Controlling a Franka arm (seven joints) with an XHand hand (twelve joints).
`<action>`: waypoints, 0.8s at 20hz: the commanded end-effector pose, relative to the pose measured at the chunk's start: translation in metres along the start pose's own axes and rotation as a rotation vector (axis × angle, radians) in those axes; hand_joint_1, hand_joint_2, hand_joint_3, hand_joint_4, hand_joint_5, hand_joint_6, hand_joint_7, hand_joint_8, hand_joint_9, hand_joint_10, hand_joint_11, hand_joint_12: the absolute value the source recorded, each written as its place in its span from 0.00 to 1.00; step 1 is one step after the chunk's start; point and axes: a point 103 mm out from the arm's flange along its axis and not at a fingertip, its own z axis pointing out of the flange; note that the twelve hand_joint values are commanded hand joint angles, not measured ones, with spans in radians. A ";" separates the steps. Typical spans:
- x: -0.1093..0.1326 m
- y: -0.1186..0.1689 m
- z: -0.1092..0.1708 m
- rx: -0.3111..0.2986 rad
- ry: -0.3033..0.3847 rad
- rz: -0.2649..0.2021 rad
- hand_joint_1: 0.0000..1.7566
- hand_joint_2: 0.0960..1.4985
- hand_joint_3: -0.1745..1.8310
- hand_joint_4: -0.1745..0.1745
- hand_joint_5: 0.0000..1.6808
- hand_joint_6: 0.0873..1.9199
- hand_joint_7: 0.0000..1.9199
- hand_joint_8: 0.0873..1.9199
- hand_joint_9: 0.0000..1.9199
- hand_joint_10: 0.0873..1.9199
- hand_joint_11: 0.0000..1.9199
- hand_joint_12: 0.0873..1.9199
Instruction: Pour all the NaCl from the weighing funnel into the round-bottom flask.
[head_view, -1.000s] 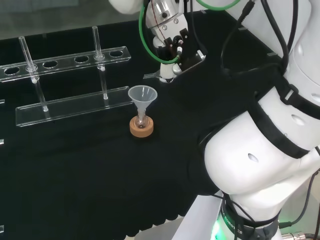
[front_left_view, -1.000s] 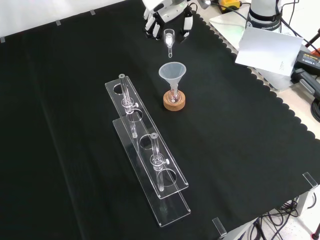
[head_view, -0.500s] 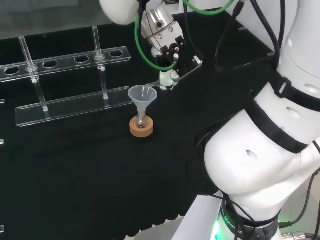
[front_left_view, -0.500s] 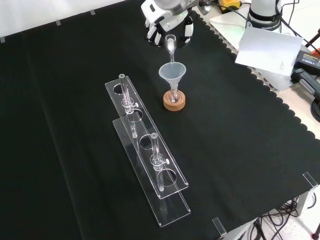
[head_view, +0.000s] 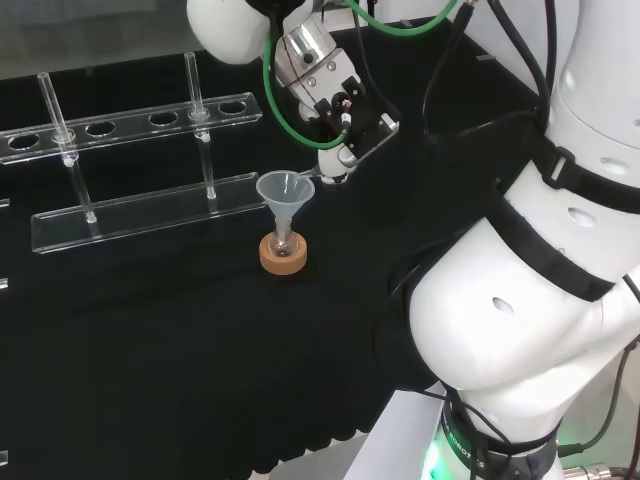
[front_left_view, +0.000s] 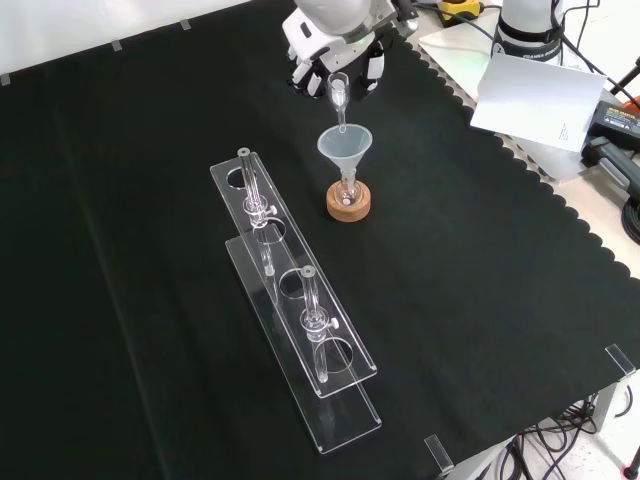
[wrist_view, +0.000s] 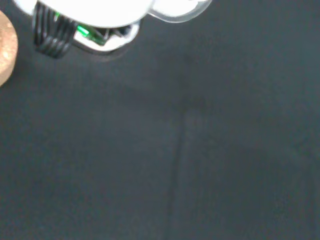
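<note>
A small round-bottom flask (front_left_view: 348, 193) sits on a cork ring (front_left_view: 348, 204) with a clear plastic funnel (front_left_view: 345, 147) in its neck; in the head view the funnel (head_view: 285, 190) stands above the cork ring (head_view: 283, 252). The hand (front_left_view: 330, 45) is shut on the glass weighing funnel (front_left_view: 339, 93), which hangs spout down with its tip at the plastic funnel's rim. In the head view the hand (head_view: 335, 110) is just right of the funnel, and the weighing funnel (head_view: 318, 178) reaches its rim. A piece of the cork ring (wrist_view: 6, 47) appears in the wrist view.
A long clear acrylic rack (front_left_view: 295, 300) with upright glass tubes lies in front of the flask in the front view; in the head view the rack (head_view: 130, 170) is to the left. White paper (front_left_view: 535, 95) lies off the cloth at the front view's upper right.
The hand has carried the weighing funnel toward the plastic funnel; its spout, earlier short of the funnel, now reaches the rim. Flask and rack have not moved.
</note>
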 end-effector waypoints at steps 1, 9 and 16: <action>-0.001 0.000 -0.002 -0.003 -0.046 0.005 0.65 0.37 0.48 0.81 0.73 0.39 0.31 0.32 0.49 0.13 0.42 0.52; 0.001 -0.001 -0.006 -0.014 -0.112 0.015 0.65 0.37 0.48 0.80 0.73 0.39 0.31 0.32 0.49 0.13 0.42 0.52; 0.000 0.001 -0.007 -0.022 -0.142 0.016 0.65 0.37 0.48 0.79 0.73 0.40 0.31 0.32 0.49 0.13 0.43 0.52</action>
